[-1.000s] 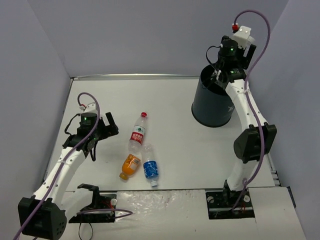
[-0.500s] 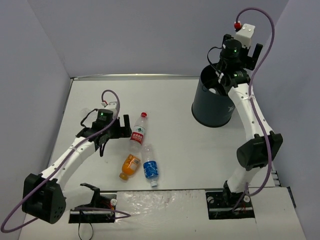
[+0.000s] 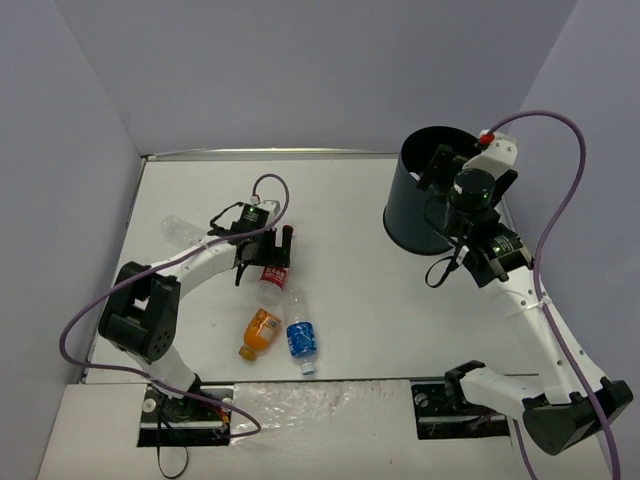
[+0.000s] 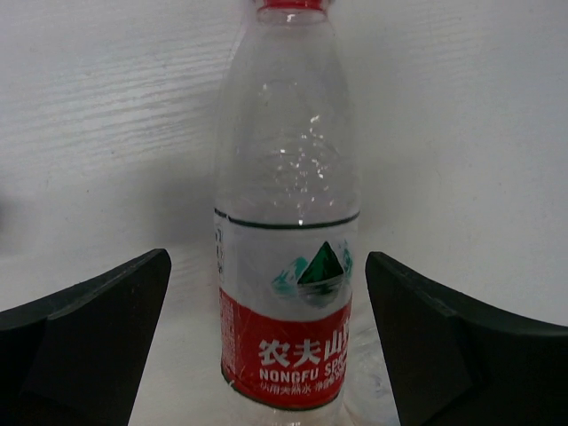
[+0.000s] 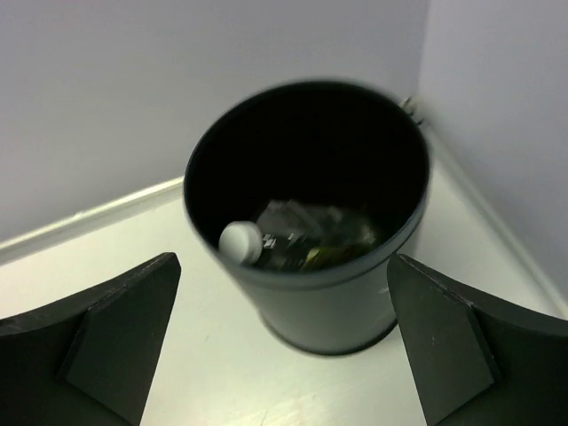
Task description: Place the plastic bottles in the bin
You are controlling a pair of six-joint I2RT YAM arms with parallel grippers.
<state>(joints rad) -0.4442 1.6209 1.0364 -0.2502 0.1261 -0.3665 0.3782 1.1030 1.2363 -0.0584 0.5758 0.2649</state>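
The red-labelled bottle (image 4: 286, 266) lies on the white table between the fingers of my left gripper (image 4: 266, 262), which is open and straddles it without touching. From above, the left gripper (image 3: 266, 254) is over that bottle (image 3: 272, 274). The orange-filled bottle (image 3: 261, 331) and the blue-labelled bottle (image 3: 300, 340) lie just nearer. The large clear bottle (image 3: 178, 231) lies at the far left. My right gripper (image 3: 438, 168) is open and empty beside the bin (image 3: 415, 225). In the right wrist view the bin (image 5: 337, 302) holds the white-capped bottle (image 5: 240, 241) and the black-labelled bottle (image 5: 297, 238).
The bin stands in the far right corner, close to the side wall (image 5: 497, 106) and the back wall (image 3: 300, 70). The table's back edge (image 3: 260, 153) runs behind the bottles. Cables loop off both wrists.
My left arm has reached right and its open gripper now straddles the red-labelled bottle. My right arm has drawn back from above the bin to its near right side.
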